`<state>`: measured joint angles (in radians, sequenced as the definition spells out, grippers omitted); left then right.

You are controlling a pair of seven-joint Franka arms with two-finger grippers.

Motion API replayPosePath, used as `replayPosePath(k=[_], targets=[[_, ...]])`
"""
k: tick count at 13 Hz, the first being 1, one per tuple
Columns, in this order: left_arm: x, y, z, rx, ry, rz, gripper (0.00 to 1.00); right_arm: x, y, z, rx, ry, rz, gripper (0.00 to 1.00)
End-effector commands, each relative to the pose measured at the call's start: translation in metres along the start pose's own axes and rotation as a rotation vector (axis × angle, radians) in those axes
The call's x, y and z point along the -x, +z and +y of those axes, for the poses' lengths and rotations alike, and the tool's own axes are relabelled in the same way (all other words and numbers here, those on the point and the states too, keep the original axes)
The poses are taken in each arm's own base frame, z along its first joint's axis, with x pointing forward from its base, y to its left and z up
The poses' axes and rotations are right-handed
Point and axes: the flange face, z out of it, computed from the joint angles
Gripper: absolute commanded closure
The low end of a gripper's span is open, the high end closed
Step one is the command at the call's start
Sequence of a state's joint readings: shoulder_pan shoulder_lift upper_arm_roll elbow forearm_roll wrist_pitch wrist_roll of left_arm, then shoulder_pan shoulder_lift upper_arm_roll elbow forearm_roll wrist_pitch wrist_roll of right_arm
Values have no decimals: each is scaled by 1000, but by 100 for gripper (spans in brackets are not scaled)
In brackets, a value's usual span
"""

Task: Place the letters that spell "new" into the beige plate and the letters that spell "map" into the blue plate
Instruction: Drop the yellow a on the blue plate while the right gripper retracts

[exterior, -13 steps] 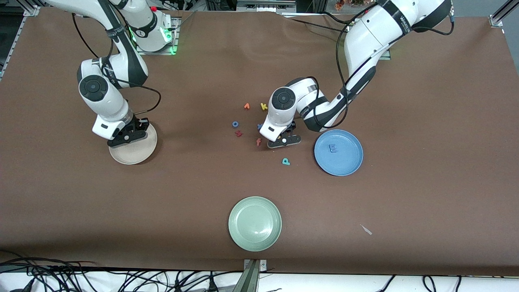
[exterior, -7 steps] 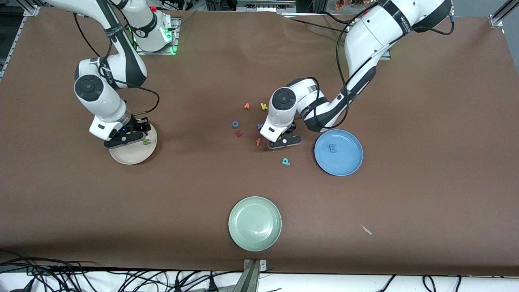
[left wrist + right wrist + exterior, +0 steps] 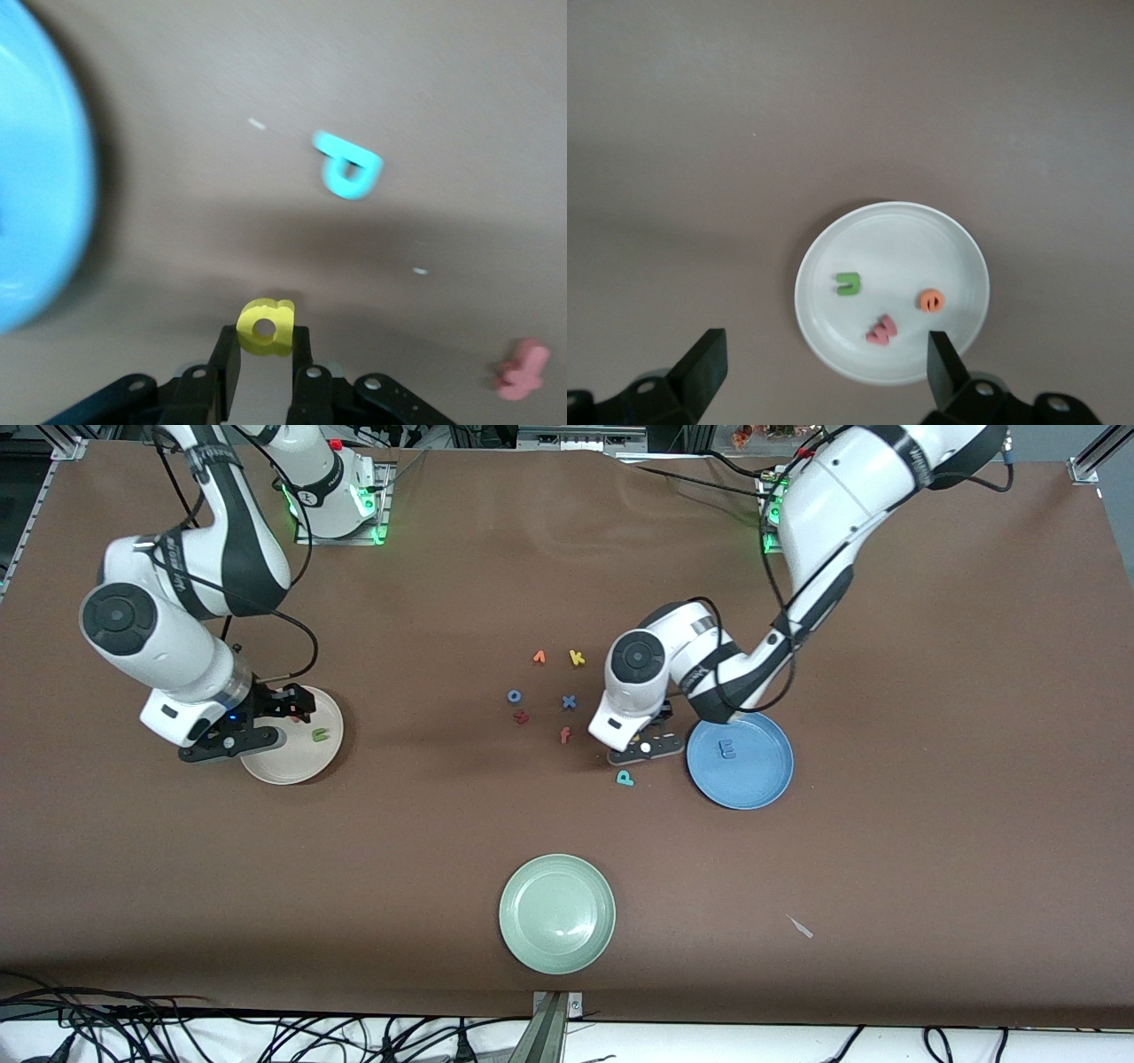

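Observation:
My left gripper [image 3: 641,744] is shut on the yellow a [image 3: 266,328], which sits pinched between its fingertips just above the table beside the blue plate [image 3: 762,779]. The blue m [image 3: 727,749] lies in that plate. The teal p [image 3: 625,778] lies on the table next to the gripper, nearer the front camera. My right gripper [image 3: 824,354] hangs open and empty over the rim of the beige plate [image 3: 895,235]. In that plate lie the green n [image 3: 849,284], the orange e [image 3: 930,301] and the pinkish-red w [image 3: 881,330].
Loose letters lie mid-table: an orange one [image 3: 539,657], a yellow k [image 3: 577,658], a blue o [image 3: 515,696], a blue x [image 3: 569,702], a dark red one [image 3: 522,716] and a red-orange f [image 3: 565,734]. A pale green plate [image 3: 557,913] sits near the front edge.
The right gripper opened, left the green n in the beige plate and rose back toward its end of the table. The left gripper closed on the yellow a and moved toward the blue plate.

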<state>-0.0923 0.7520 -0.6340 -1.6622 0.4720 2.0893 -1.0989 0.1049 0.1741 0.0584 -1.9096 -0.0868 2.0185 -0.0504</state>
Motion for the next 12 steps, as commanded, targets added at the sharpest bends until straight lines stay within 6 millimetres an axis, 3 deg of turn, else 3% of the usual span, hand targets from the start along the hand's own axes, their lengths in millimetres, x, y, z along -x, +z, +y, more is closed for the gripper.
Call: replayPosePath(k=[1,4,5,7,9,12], targets=[[-29,-28,-57,-44,65,-61,94,-3,-63,4,-25,26,-40,0],[-56,-22,-100,-64,139,-97,92,5,-125,9,-56,42,-65,0],[-62,-15,-109,-71,145,-102,87,13,-140,12,-52,51,-56,0],[-72,-7,-118,-67,136,-112,0,24,-161,19,-46,57,-20,0],[-86,-28,-123,-22,61,-100,0,29,-168,27,-33,65,-6,0],[-80,-48,-90,60,-151,-126,0,30,-170,27,-41,70,-4,0]])
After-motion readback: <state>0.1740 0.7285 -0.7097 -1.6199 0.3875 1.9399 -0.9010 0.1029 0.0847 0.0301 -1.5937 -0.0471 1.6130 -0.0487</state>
